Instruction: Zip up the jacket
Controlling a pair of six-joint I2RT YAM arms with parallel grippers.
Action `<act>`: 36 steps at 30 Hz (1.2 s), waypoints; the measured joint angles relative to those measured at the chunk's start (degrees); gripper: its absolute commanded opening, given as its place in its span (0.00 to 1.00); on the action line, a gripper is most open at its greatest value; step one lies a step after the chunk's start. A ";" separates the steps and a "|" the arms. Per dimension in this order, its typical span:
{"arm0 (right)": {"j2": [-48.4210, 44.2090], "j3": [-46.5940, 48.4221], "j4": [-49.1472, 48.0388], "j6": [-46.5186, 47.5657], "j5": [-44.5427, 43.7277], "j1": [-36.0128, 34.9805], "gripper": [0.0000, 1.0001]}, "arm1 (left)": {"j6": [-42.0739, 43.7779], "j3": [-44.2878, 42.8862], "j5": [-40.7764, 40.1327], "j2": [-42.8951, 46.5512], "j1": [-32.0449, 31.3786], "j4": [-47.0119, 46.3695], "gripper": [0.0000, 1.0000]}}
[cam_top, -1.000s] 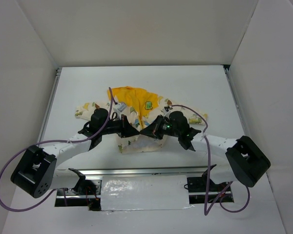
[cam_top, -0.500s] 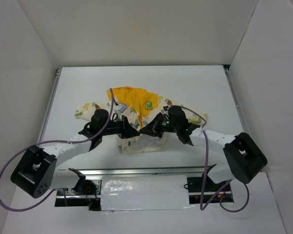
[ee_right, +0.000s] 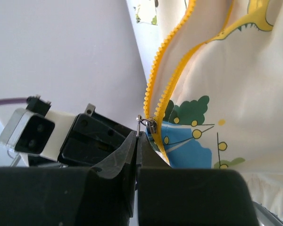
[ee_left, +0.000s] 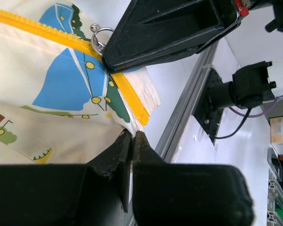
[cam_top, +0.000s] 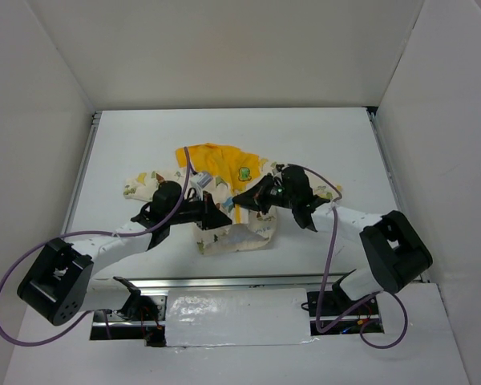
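Observation:
The cream jacket (cam_top: 222,170) with cartoon prints and a yellow hood lies crumpled at the table's middle. My left gripper (cam_top: 221,218) is shut on its bottom hem (ee_left: 140,123), just below the end of the yellow zipper tape (ee_left: 127,96). My right gripper (cam_top: 243,198) faces it from the right and is shut on the metal zipper pull (ee_right: 140,123). The slider (ee_right: 151,125) sits low on the zipper. Above it the two rows of yellow teeth (ee_right: 153,75) run apart, unjoined. The pull ring (ee_left: 98,35) shows beside the right finger (ee_left: 170,26) in the left wrist view.
The white table (cam_top: 144,136) is walled on three sides. A metal rail (cam_top: 224,282) runs along the near edge, also in the left wrist view (ee_left: 186,108). Purple cables (cam_top: 8,313) loop off both arms. The two grippers sit almost touching over the jacket's front.
My right gripper has moved up, away from the near edge, with the pull in it. The jacket's lower front is stretched between the grippers. The left gripper has barely moved.

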State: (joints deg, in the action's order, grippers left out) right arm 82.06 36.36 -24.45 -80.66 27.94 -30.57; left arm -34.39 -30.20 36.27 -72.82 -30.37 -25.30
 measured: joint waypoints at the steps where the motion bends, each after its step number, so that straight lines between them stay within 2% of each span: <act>1: 0.83 1.03 0.87 0.44 0.31 0.09 0.00 | 0.00 0.00 -0.50 0.00 -0.09 0.00 0.00; 8: 10.19 15.26 8.44 4.07 3.87 2.62 0.00 | -0.24 0.94 -7.48 3.45 -0.72 -1.33 0.00; 17: 27.06 37.46 13.16 3.87 3.32 14.56 0.00 | -0.55 4.22 -12.26 11.34 -6.01 5.77 0.00; 19: 28.68 41.55 16.87 4.11 2.60 16.61 0.00 | -0.61 5.05 -13.05 12.55 -6.58 7.08 0.00; 29: 33.24 63.25 44.76 11.26 7.93 24.81 0.00 | -0.61 3.17 -28.02 16.63 -7.28 7.08 0.00; 35: 32.17 67.25 50.36 18.14 5.38 30.60 0.00 | -0.50 -2.51 -29.92 10.51 -8.35 7.85 0.00; 36: 31.98 67.49 50.73 19.30 4.42 30.99 0.00 | -0.48 -4.31 -30.05 8.87 -8.55 8.52 0.09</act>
State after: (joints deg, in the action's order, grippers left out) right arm 114.04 103.85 26.28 -61.36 32.36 0.43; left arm -34.87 -34.50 6.22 -63.94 -38.92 -16.78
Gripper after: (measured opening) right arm 0.007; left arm 0.127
